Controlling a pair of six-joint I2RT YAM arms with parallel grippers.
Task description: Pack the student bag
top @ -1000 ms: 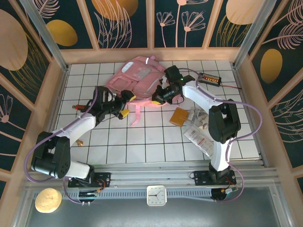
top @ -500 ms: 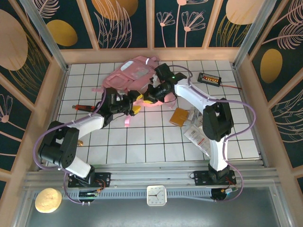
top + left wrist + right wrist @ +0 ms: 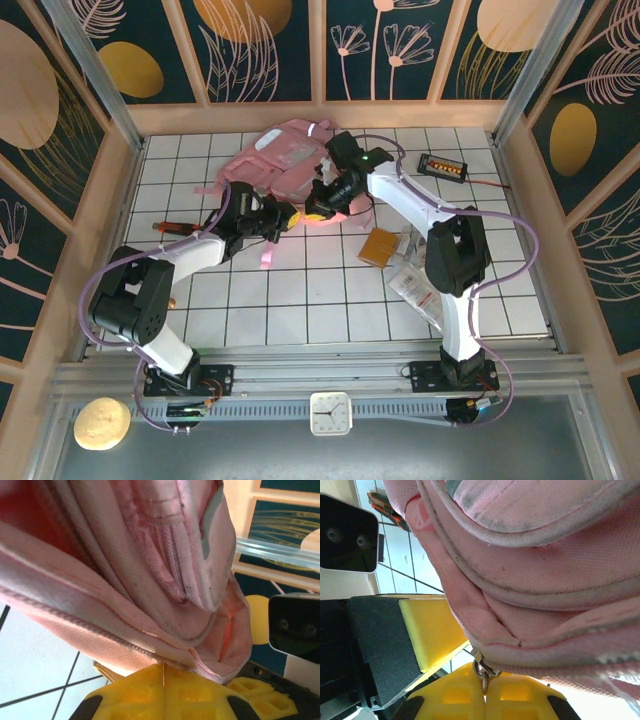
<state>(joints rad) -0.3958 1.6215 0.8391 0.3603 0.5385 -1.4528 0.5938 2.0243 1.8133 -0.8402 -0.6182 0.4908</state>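
The student bag (image 3: 285, 155), a soft pink backpack, lies at the back middle of the tiled table. My left gripper (image 3: 284, 217) is at the bag's near edge. In the left wrist view its yellow fingers (image 3: 135, 692) are shut together on the piped seam of the student bag (image 3: 150, 570). My right gripper (image 3: 318, 206) sits just to the right of it, at the same edge. In the right wrist view its jaws are shut on the metal zip pull (image 3: 481, 670) that hangs from the bag's zip (image 3: 545, 650). The two grippers are almost touching.
An orange-brown booklet (image 3: 380, 245) and clear plastic packets (image 3: 420, 285) lie right of centre. A black device with orange buttons (image 3: 443, 165) is at the back right. A red and black hand tool lies at the left. A pink strap (image 3: 270, 252) trails toward the front.
My left gripper has moved right to the bag's near edge and shut on its seam. My right gripper shifted slightly left, still shut on the zip pull.
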